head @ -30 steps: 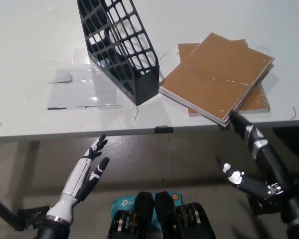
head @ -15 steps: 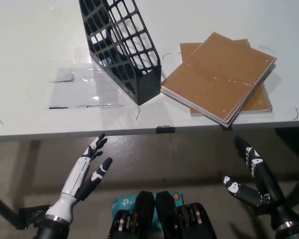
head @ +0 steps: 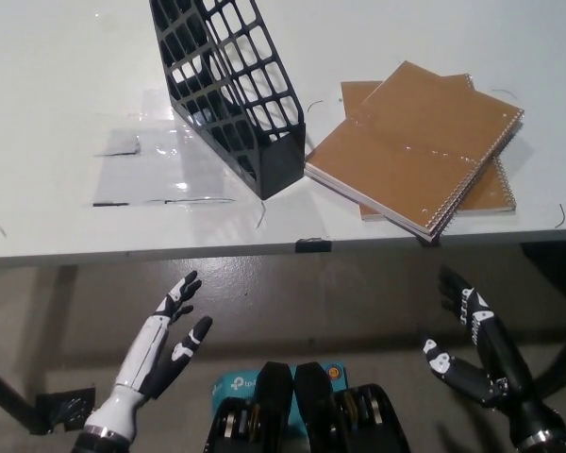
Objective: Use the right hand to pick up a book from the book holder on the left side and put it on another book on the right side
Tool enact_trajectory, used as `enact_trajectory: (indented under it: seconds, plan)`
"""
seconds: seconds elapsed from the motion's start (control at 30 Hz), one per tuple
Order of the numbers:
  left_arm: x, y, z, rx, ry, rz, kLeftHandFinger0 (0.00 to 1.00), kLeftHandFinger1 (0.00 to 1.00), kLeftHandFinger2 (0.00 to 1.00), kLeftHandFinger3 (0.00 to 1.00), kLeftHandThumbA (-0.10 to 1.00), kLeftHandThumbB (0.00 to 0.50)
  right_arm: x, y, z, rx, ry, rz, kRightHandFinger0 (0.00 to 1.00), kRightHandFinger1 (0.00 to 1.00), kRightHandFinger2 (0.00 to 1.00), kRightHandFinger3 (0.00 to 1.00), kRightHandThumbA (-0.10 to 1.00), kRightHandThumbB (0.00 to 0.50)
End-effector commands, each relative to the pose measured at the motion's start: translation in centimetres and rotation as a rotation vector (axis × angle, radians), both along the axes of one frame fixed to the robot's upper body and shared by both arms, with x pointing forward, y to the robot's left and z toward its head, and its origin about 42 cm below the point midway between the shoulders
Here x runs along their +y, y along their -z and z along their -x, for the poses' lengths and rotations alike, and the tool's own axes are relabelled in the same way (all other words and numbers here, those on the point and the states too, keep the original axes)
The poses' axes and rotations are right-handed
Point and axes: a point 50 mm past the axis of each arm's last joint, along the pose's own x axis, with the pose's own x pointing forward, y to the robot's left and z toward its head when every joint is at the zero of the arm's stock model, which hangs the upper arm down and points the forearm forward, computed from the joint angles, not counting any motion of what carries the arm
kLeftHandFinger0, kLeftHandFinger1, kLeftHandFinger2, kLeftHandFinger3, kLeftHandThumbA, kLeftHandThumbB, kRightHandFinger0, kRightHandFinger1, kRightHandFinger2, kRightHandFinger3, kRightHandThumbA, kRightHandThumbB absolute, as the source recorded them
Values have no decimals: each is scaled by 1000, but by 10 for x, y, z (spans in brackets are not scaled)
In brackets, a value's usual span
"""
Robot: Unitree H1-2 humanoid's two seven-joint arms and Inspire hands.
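Black grid holder (head: pixel 236 90), brown books (head: pixel 415 142), white table (head: pixel 66 85)

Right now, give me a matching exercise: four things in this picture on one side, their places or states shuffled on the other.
1. black mesh book holder
2. top brown spiral notebook
3. white left robot hand
4. black right robot hand

A. lies on another notebook
B. open, lower left, below table edge
C. stands on the white table
D. open, lower right

Pairs: 1-C, 2-A, 3-B, 4-D
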Motion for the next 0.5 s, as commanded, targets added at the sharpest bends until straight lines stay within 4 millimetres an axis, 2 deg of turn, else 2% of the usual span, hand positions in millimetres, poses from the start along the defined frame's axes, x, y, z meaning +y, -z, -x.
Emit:
enact_trajectory:
  seconds: [0.0,0.17,0.37,0.47]
  plan:
    - [-2,-8,0,-49,4,27,951,999,1000,1000,905,131,0,-7,0,-58,-18,2,923,963,1000,1000,509,77]
    - [-2,-8,0,-44,-1,27,928,990,999,1000,902,131,3,-9,-1,-64,-26,17,907,940,1000,1000,532,79]
    - [1,-10,0,-48,-2,24,920,990,998,1000,908,133,11,-10,-3,-70,-37,-5,896,928,1000,1000,511,74]
    - [1,-10,-1,-44,-11,30,920,993,999,1000,905,126,19,-21,-7,-86,-36,-26,886,917,1000,1000,479,67]
